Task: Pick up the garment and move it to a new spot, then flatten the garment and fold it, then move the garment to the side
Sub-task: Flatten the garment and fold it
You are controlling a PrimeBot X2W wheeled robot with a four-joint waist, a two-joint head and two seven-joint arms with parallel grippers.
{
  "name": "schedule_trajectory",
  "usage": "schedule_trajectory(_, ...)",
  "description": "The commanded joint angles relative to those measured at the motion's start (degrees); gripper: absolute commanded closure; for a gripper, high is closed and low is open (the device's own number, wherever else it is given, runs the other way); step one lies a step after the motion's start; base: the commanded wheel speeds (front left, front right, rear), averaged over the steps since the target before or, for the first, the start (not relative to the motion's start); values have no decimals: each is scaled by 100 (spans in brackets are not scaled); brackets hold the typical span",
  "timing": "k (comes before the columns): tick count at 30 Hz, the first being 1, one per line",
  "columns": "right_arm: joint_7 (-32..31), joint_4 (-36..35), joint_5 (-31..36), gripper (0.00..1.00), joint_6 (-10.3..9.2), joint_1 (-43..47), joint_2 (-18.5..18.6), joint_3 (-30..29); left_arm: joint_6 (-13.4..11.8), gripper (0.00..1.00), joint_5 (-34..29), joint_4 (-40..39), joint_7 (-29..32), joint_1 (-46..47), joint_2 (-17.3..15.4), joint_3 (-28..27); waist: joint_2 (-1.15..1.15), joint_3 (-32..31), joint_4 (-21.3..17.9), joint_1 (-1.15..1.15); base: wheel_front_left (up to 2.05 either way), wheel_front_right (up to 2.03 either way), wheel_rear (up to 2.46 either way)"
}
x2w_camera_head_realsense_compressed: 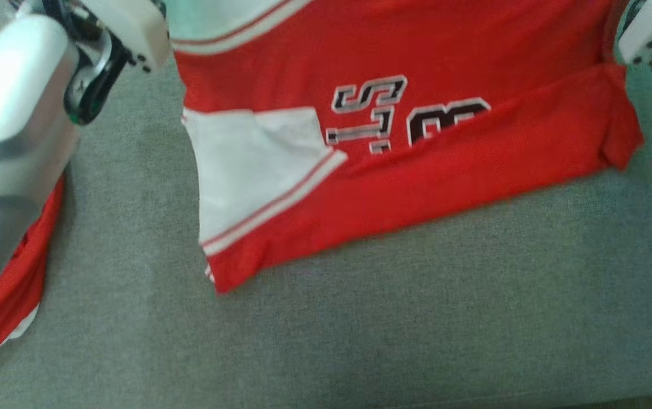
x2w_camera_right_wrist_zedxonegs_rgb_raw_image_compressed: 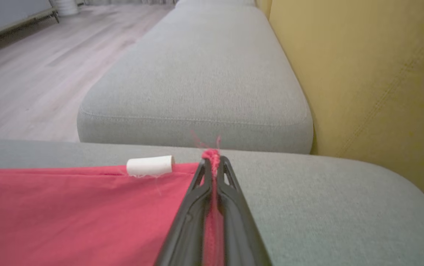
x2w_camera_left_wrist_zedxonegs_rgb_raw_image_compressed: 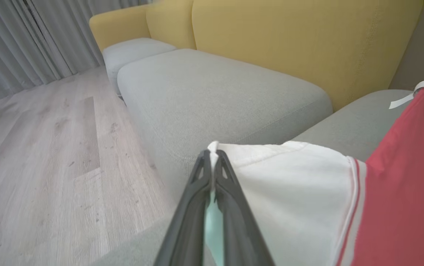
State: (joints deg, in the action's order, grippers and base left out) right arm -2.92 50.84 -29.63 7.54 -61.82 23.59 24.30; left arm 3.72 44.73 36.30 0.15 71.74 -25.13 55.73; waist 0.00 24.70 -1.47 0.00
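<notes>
On your left, the left gripper [x2w_camera_left_wrist_zedxonegs_rgb_raw_image_compressed: 212, 159] is pressed together on the white sleeve edge [x2w_camera_left_wrist_zedxonegs_rgb_raw_image_compressed: 234, 149] of the garment [x2w_camera_head_realsense_compressed: 416, 170], and the cloth runs off to its right. In the middle, the red garment lies across the grey sofa cushion [x2w_camera_head_realsense_compressed: 360, 341], its near edge doubled over and skewed. On your right, the right gripper [x2w_camera_right_wrist_zedxonegs_rgb_raw_image_compressed: 213, 162] pinches a red corner of it, with a small white tag [x2w_camera_right_wrist_zedxonegs_rgb_raw_image_compressed: 149, 165] just beside its tips. With both ends gripped, you could be carrying, flattening or folding it; I can't tell which. If it is a fold, next, I judge, bring both arms evenly toward the near side and lay the held far edge over the doubled edge.
</notes>
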Motion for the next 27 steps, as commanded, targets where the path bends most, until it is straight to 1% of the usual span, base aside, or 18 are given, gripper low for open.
schedule_trajectory(1,260,-100,-43,100,-5,-256,-27,54,14,100,-63,131,-165,400,-139,-259,0,-2,-5,0,0,0,0)
schedule_trajectory(4,454,-9,-95,100,-5,-299,-45,134,92,100,-75,375,-291,443,-66,-223,0,-49,-7,0,0,0,0)
schedule_trajectory(11,483,140,-408,100,-5,-123,42,351,252,100,-63,591,-393,235,-48,-15,0,-255,52,0,0,0,0)
schedule_trajectory(15,363,123,-768,100,-5,78,162,469,314,100,-116,434,-451,55,-169,189,0,-402,116,0,0,0,0)
schedule_trajectory(18,246,25,-993,100,-5,275,302,631,339,100,-77,223,-355,-134,-282,335,0,-529,160,0,0,0,0)
schedule_trajectory(27,-249,-449,-1673,100,-5,912,764,1192,358,100,298,-720,359,-851,-763,656,0,-916,202,0,0,0,0)
